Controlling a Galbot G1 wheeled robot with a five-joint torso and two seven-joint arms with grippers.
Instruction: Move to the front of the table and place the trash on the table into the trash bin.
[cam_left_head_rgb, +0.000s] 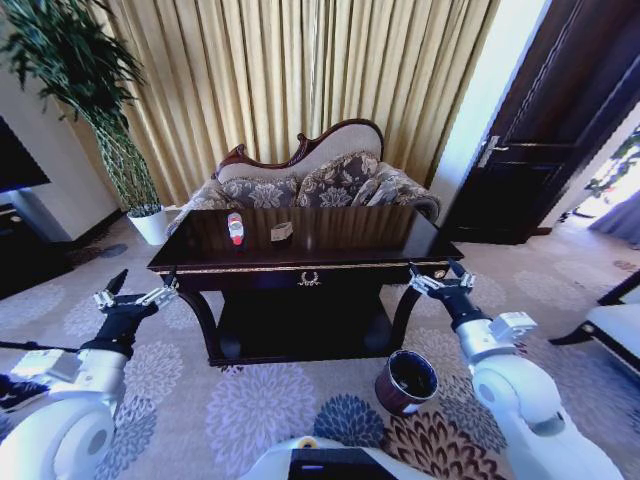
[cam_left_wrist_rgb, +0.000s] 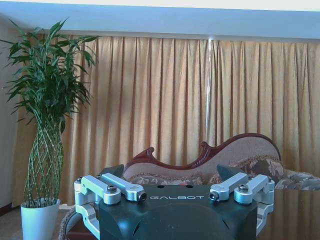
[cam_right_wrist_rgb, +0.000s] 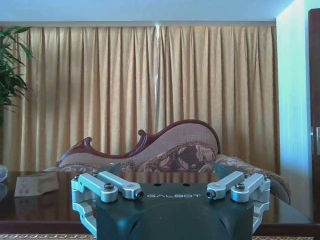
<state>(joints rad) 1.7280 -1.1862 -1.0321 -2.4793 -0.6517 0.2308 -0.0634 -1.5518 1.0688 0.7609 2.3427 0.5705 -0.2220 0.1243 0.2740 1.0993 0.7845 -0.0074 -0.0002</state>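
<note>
Two items of trash show on the table (cam_left_head_rgb: 400, 238) in the head view — a bottle (cam_left_head_rgb: 235, 228) with a red cap and label, and a small tan box (cam_left_head_rgb: 282, 231) just beside it toward 3 o'clock. You see both on the left half of the top, back from the gold-trimmed front edge. The bottle lies flat, its long axis running roughly 12 to 6, away from you.

Your left gripper (cam_left_head_rgb: 134, 295) hovers off the table's front-left corner, fingers spread, nothing between them. From it the bottle lies at about 2 o'clock, up and across the edge. Your right gripper (cam_left_head_rgb: 441, 281) sits at the front-right corner, also spread and empty — well apart from both items, so the left arm looks the nearer reach.

The trash bin (cam_left_head_rgb: 407, 382) stands on the carpet at the table's right leg, just below the right gripper, toward 5 o'clock from the bottle.
</note>
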